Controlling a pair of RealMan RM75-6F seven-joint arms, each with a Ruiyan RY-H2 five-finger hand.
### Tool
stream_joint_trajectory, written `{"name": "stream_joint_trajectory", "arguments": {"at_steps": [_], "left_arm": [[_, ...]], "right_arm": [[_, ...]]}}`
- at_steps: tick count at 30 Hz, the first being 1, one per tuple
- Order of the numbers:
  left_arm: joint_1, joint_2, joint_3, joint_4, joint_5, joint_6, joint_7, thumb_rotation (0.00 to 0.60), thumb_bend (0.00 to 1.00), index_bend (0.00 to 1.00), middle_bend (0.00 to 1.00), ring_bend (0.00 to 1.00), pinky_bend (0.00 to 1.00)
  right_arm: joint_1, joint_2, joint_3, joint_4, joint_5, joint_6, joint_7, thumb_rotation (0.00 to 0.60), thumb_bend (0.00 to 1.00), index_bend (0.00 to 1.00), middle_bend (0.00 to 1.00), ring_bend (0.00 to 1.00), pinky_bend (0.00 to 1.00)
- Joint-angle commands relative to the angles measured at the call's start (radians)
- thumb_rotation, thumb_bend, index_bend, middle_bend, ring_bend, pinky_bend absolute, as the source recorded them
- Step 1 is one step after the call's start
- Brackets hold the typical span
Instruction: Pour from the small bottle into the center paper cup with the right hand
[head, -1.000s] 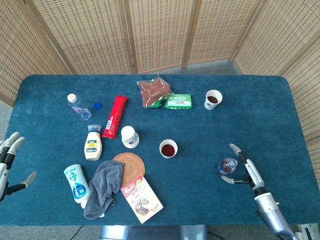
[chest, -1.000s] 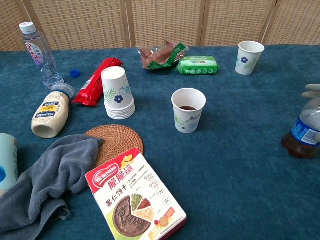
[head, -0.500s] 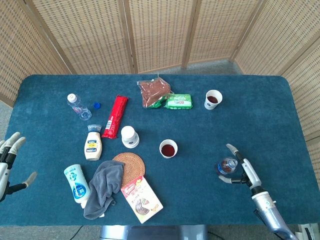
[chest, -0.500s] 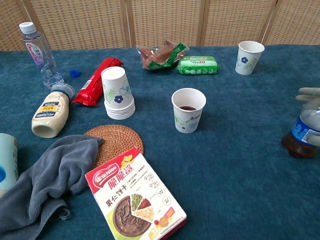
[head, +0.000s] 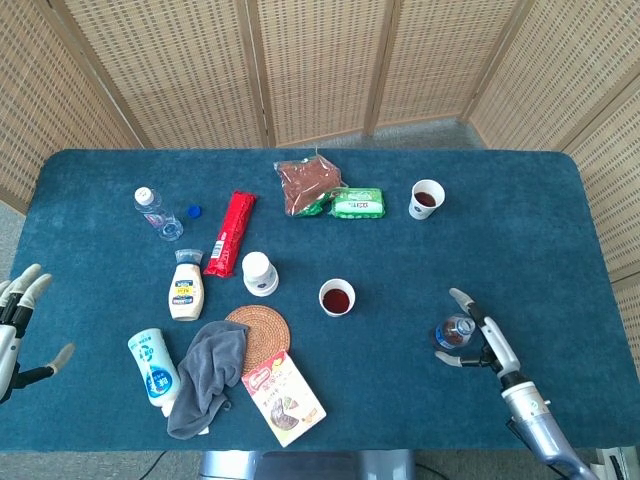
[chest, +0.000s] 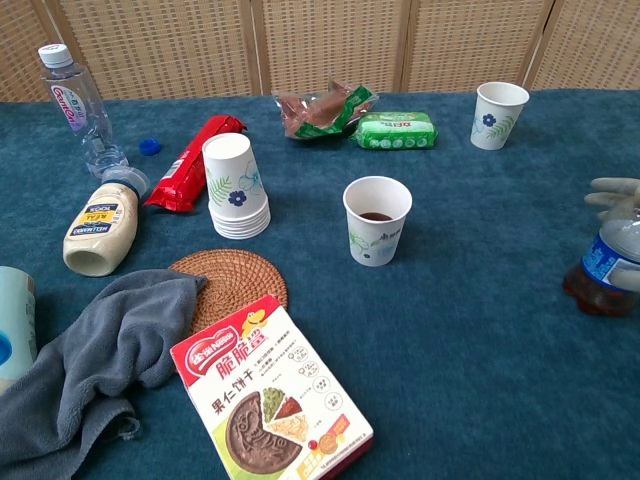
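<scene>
— Near the right edge of the bench (head: 560, 230), why does the small bottle (head: 457, 332) stand apart from the clutter?

— Likely so the right hand (head: 482, 340) has a free approach. It stands upright, uncapped, with dark liquid low in it, well to the right of the center paper cup (head: 337, 297). That cup sits open-mouthed with some dark drink already inside, and bare cloth lies between the 2.

— And the hand itself?

— Spread wide, cupped around the bottle's right side: 1 finger reaches past it toward the cup, the thumb curls below. From the chest camera the pale fingers (chest: 612, 196) hover at the bottle's shoulder. I cannot tell whether they touch; nothing is gripped yet.

— The other hand?

— The left hand (head: 20, 320) rests open at the bench's left edge, holding nothing.
</scene>
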Motion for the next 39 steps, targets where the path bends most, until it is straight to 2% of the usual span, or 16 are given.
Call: {"name": "stream_joint_trajectory", "arguments": {"at_steps": [1, 6, 9, 13, 18, 20, 25, 30, 34, 39], "left_arm": [[-0.001, 0.0, 0.0, 0.0, -0.001, -0.001, 0.0, 0.6, 0.32, 0.0, 0.0, 0.0, 0.0], [-0.002, 0.0, 0.0, 0.0, -0.001, -0.003, 0.0, 0.6, 0.32, 0.0, 0.0, 0.0, 0.0], [-0.001, 0.001, 0.0, 0.0, 0.0, -0.001, -0.001, 0.6, 0.32, 0.0, 0.0, 0.0, 0.0], [0.0, 0.0, 0.0, 0.001, -0.002, 0.0, -0.001, 0.6, 0.32, 0.0, 0.0, 0.0, 0.0], [-0.001, 0.0, 0.0, 0.001, -0.002, -0.001, -0.001, 0.6, 0.32, 0.0, 0.0, 0.0, 0.0], [-0.001, 0.0, 0.0, 0.001, -0.002, 0.0, 0.0, 0.6, 0.32, 0.0, 0.0, 0.0, 0.0], [-0.001, -0.001, 0.001, 0.0, -0.002, -0.002, 0.001, 0.6, 0.32, 0.0, 0.0, 0.0, 0.0], [-0.003, -0.001, 0.002, 0.0, 0.0, -0.006, 0.002, 0.6, 0.32, 0.0, 0.0, 0.0, 0.0], [-0.005, -0.002, 0.003, -0.001, 0.0, -0.009, 0.004, 0.6, 0.32, 0.0, 0.0, 0.0, 0.0], [-0.006, -0.003, 0.004, -0.002, 0.004, -0.01, 0.005, 0.6, 0.32, 0.0, 0.0, 0.0, 0.0]], "right_arm": [[0.005, 0.006, -0.001, -0.009, -0.004, -0.001, 0.017, 0.6, 0.0, 0.0, 0.0, 0.0, 0.0], [0.009, 0.002, -0.002, -0.01, -0.002, -0.003, 0.021, 0.6, 0.0, 0.0, 0.0, 0.0, 0.02], [0.009, -0.01, -0.004, 0.0, 0.002, -0.005, 0.026, 0.6, 0.0, 0.0, 0.03, 0.0, 0.12], [0.008, -0.027, -0.004, 0.017, 0.002, -0.002, 0.034, 0.6, 0.0, 0.0, 0.03, 0.0, 0.18], [0.001, -0.051, -0.003, 0.041, 0.004, 0.015, 0.031, 0.6, 0.0, 0.0, 0.11, 0.0, 0.2], [-0.003, -0.061, -0.003, 0.052, 0.005, 0.021, 0.027, 0.6, 0.0, 0.04, 0.16, 0.01, 0.21], [-0.012, -0.088, -0.001, 0.078, 0.006, 0.04, 0.018, 0.6, 0.0, 0.23, 0.31, 0.09, 0.25], [-0.026, -0.119, 0.012, 0.103, 0.018, 0.069, 0.011, 0.6, 0.12, 0.34, 0.42, 0.17, 0.3], [-0.038, -0.137, 0.025, 0.117, 0.026, 0.097, 0.007, 0.6, 0.23, 0.42, 0.5, 0.25, 0.45], [-0.043, -0.145, 0.031, 0.124, 0.03, 0.106, 0.004, 0.6, 0.35, 0.43, 0.51, 0.26, 0.49]]}}
